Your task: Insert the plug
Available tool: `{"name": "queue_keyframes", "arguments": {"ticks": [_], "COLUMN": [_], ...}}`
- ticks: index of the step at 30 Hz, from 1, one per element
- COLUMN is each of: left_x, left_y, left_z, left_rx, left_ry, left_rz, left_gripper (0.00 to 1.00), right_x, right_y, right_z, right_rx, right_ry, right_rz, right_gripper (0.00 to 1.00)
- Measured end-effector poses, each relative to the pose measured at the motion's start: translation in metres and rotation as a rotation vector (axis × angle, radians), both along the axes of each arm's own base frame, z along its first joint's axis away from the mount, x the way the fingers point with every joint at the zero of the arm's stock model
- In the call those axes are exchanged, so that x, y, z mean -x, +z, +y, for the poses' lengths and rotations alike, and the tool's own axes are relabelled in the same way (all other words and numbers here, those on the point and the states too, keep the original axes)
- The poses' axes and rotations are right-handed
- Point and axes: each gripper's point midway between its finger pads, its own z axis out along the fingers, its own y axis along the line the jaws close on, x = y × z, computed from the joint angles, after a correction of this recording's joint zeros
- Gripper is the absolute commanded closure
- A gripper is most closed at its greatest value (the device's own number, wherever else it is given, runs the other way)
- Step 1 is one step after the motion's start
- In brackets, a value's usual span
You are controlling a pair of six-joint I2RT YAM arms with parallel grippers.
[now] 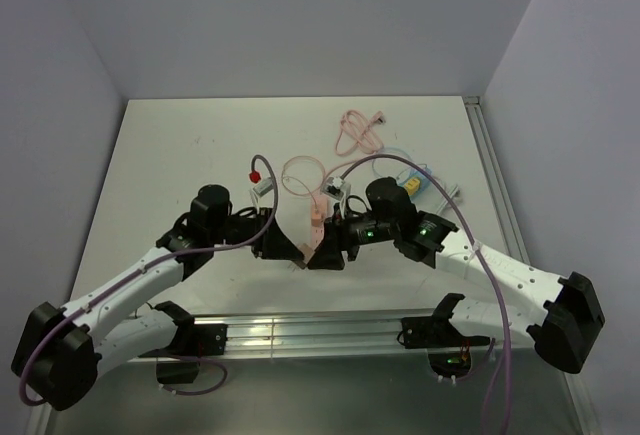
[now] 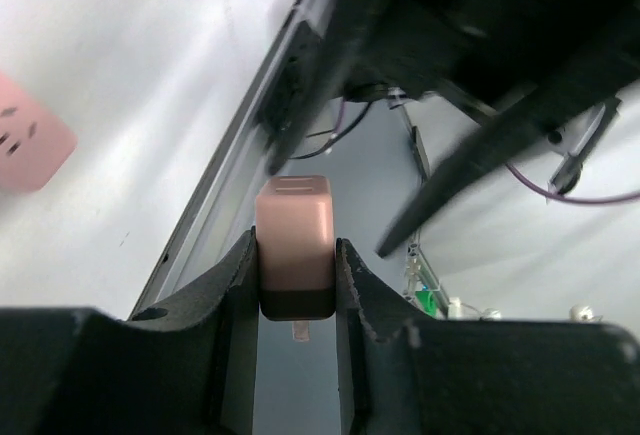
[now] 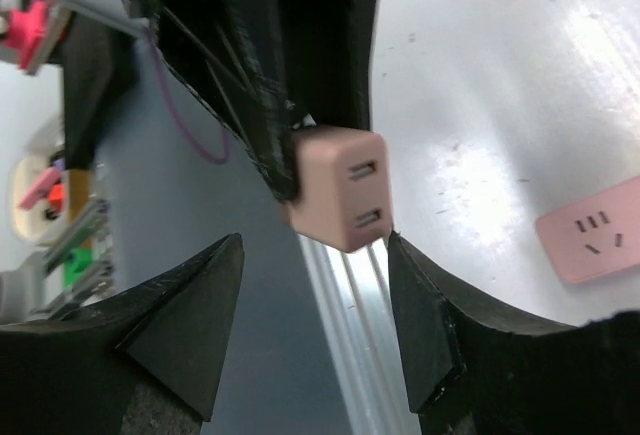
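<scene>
Here, seen from above, two white and black robot arms meet nose to nose over the near middle of a white counter (image 1: 180,155). The left pincer (image 1: 285,247) is clamped on the plug (image 2: 295,225), a small pink cube with rounded corners. In the left wrist view, its two black fingers (image 2: 240,285) press against opposite sides of the cube, and a small metal tab shows under it.

The right pincer (image 1: 325,253) faces it with its jaws standing apart. In the right wrist view the cube hangs between the black fingertips (image 3: 205,295), showing a face with two narrow slots. The fingertip on the left of that view is clear of the cube. The one on the right sits right at the cube's lower corner, though I cannot tell whether it touches.

A flat pink socket strip (image 3: 590,245) lies on the counter, apart from the plug, with its holes facing up.

Farther back on the counter lie a coiled pink cable (image 1: 358,133) and a small yellow and blue item (image 1: 412,183).
</scene>
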Motion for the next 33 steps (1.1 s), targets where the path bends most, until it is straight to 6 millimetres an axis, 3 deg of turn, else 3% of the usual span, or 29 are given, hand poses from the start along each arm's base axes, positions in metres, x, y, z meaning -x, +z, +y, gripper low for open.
{"name": "queue_keyframes", "arguments": {"ticks": [7,16,17,18,20,21,22,23,24,25,28,33], "left_x": [0.016,0.029,0.029,0.030,0.032,0.033,0.034,0.035,0.035,0.033,0.016,-0.042], "left_y": [0.043,0.044,0.044,0.044,0.042,0.042,0.042,0.042,0.041,0.038,0.029,0.002], "left_z": [0.006,0.002,0.002,0.002,0.002,0.002,0.002,0.002,0.002,0.002,0.001,0.026], "left_rx": [0.126,0.138,0.138,0.137,0.136,0.137,0.137,0.136,0.132,0.123,0.024,-0.247], "left_ry": [-0.048,-0.099,-0.102,-0.104,-0.116,-0.122,-0.126,-0.128,-0.127,-0.119,-0.005,0.388], "left_rz": [-0.179,-0.185,-0.187,-0.189,-0.189,-0.192,-0.192,-0.193,-0.195,-0.203,-0.171,-0.120], "left_gripper": [1.00,1.00,1.00,1.00,1.00,1.00,0.85,0.62,0.38,0.01,0.00,0.01], "right_x": [0.015,0.018,0.019,0.020,0.023,0.025,0.026,0.027,0.027,0.026,0.007,-0.037], "right_y": [0.017,0.027,0.027,0.027,0.027,0.028,0.027,0.027,0.027,0.026,0.014,-0.026], "right_z": [0.006,0.017,0.017,0.018,0.018,0.018,0.018,0.018,0.018,0.018,0.021,0.009], "right_rx": [-0.094,-0.156,-0.158,-0.160,-0.165,-0.167,-0.166,-0.166,-0.165,-0.161,-0.114,0.078], "right_ry": [0.113,0.169,0.176,0.185,0.209,0.219,0.226,0.229,0.230,0.225,0.108,-0.203], "right_rz": [0.077,0.141,0.148,0.157,0.176,0.187,0.199,0.205,0.207,0.206,0.175,0.150], "right_gripper": [0.42,0.49,0.54,0.73,0.94,1.00,1.00,1.00,1.00,1.00,1.00,1.00]}}
